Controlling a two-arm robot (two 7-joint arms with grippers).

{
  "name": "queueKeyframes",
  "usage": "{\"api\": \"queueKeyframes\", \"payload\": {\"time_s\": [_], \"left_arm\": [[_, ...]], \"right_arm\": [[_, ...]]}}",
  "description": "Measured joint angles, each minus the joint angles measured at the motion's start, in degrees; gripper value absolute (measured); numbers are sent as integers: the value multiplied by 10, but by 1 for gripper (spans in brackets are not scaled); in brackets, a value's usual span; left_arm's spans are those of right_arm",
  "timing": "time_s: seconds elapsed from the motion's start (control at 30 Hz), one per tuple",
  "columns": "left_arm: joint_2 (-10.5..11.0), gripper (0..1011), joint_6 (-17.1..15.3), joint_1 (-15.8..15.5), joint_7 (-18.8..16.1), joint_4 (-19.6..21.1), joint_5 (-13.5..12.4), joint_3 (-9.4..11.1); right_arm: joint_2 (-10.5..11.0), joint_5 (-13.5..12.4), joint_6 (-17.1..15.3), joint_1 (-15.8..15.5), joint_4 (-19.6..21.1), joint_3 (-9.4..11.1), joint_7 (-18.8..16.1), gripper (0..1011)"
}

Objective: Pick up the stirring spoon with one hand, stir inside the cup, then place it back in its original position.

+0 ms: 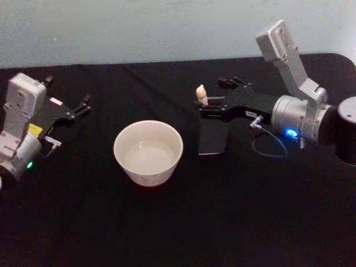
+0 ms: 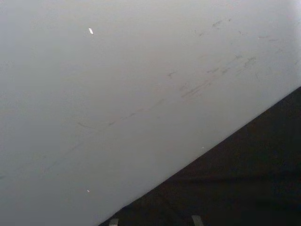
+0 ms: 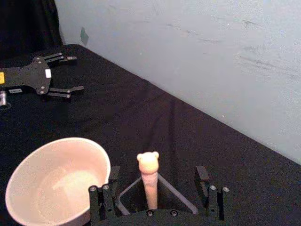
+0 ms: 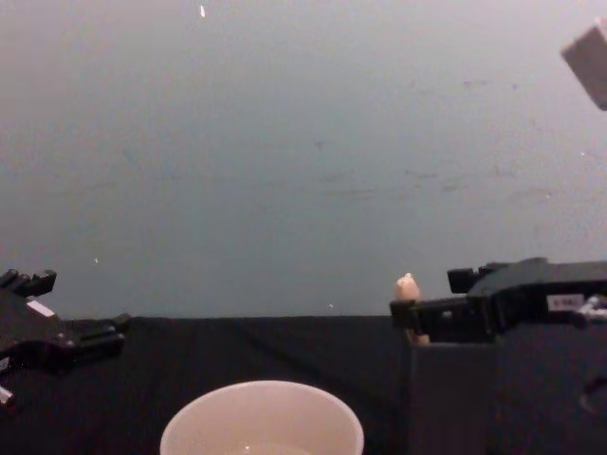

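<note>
A pale grey wall [image 1: 139, 28] stands behind the bench [image 1: 183, 233], which is covered in black cloth.

I find the right arm [image 1: 297, 114] reaching in from the right edge. Its silver-grey upper link is angled up toward the wall, and a blue light [image 1: 289, 132] shows on the wrist. The right tool [image 1: 211, 97] lies roughly level over the top of the dark grey square holder [image 1: 211, 139].

In the right wrist view its fingers [image 3: 101, 200] are spread wide. They sit one on each side of the holder's mouth, and neither touches anything.

The spoon [image 1: 202, 94] stands upright inside the holder. Its beige knobbed handle rises above the rim, between the two fingers and apart from both. The metal bowl is hidden inside the holder.

The cream cup [image 1: 149, 173] sits on the cloth near the holder, on its left.

The left arm [image 1: 19, 128] rests at the left edge of the bench. The left tool [image 1: 83, 105] is held above the cloth with its fingers apart, well clear of the cup.
</note>
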State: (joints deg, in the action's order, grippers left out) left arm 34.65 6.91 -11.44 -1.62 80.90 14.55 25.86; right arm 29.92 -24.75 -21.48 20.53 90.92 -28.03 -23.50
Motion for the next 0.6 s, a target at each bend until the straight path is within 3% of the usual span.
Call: {"api": "queueKeyframes", "payload": {"time_s": [0.2, 0.6], "left_arm": [[0, 1001, 0, 0, 0, 0, 0, 0], [0, 1001, 0, 0, 0, 0, 0, 0]], "right_arm": [[-17, 10, -5, 16, -21, -6, -1, 1000], [-31, 21, -6, 27, -39, -12, -9, 1000]]}}
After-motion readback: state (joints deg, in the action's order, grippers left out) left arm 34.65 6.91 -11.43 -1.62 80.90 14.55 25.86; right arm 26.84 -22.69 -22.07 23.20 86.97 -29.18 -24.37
